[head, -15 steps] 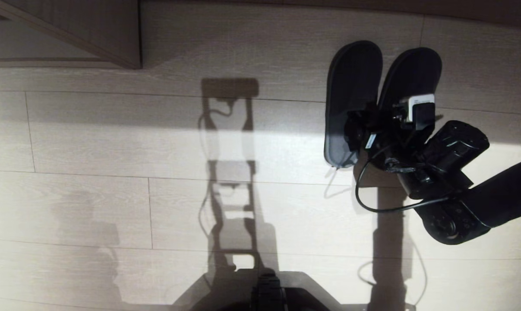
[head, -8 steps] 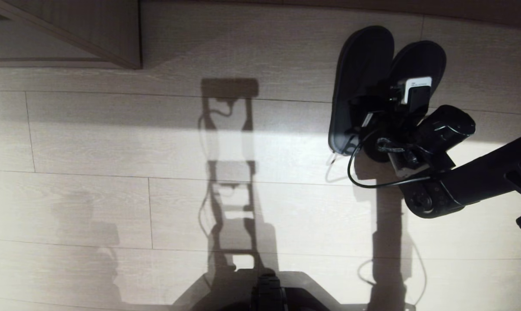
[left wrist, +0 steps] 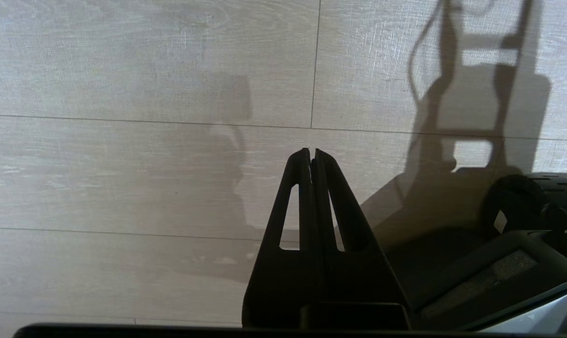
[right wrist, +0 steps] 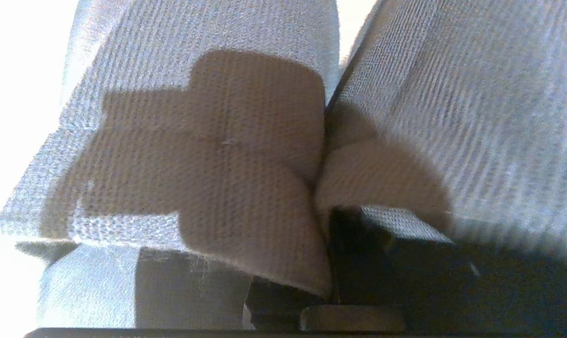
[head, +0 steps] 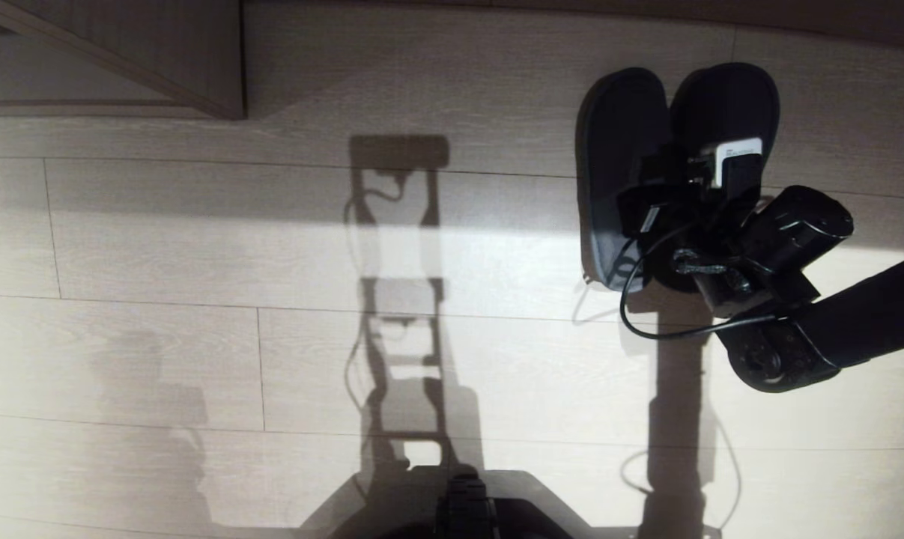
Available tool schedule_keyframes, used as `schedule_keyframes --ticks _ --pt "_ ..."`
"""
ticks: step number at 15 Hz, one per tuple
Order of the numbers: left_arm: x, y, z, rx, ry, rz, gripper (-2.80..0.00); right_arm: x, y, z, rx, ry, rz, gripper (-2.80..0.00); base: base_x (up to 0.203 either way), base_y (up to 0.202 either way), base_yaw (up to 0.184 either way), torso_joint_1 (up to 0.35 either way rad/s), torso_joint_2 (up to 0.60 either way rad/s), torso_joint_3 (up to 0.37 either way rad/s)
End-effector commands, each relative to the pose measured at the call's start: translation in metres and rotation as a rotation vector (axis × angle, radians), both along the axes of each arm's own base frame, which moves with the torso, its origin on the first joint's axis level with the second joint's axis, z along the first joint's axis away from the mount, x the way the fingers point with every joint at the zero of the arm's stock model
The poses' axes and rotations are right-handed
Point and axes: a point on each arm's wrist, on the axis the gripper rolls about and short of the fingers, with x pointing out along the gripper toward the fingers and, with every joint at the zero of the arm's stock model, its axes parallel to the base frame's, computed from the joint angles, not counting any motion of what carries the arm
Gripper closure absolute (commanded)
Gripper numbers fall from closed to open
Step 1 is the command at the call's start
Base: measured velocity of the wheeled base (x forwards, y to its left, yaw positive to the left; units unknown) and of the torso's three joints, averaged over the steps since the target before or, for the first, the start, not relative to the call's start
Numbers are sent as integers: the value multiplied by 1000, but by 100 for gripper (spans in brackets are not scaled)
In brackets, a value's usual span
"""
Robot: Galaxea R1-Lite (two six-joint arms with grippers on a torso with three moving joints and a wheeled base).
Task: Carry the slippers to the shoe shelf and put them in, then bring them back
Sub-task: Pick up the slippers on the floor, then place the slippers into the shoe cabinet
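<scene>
The right gripper [head: 672,198] is clamped on the inner edges of the soft dark grey fabric slippers [head: 622,150], pinching both where they meet so one grasp carries the pair; their rounded ends stretch beyond its tips over the pale wood-grain floor [head: 197,247]. A second ago its jaws stood wide and the slippers splayed apart; now they lie side by side. The left gripper [left wrist: 311,155] hangs closed and empty.
</scene>
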Motion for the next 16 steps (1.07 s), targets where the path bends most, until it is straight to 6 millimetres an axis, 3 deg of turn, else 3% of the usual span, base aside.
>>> schedule_keyframes --ticks 1,4,6,8,11,14,16 --pt "0 0 0 0 -1 0 0 -35 -7 26 2 -46 8 0 0 0 0 0 0 0" --pt "0 0 0 0 -1 0 0 -95 -18 44 -14 -2 26 0 0 0 0 0 0 0" --pt "0 0 0 0 -1 0 0 -122 -24 39 -27 67 32 0 0 0 0 0 0 0" --pt "0 0 0 0 -1 0 0 -161 -32 48 -25 69 35 0 0 0 0 0 0 0" --pt "0 0 0 0 -1 0 0 -240 -48 59 -2 31 44 0 0 0 0 0 0 0" --pt "0 0 -1 0 1 0 0 -304 -62 48 11 40 43 0 0 0 0 0 0 0" --pt "0 0 -1 1 1 0 0 -322 -66 32 9 112 33 0 0 0 0 0 0 0"
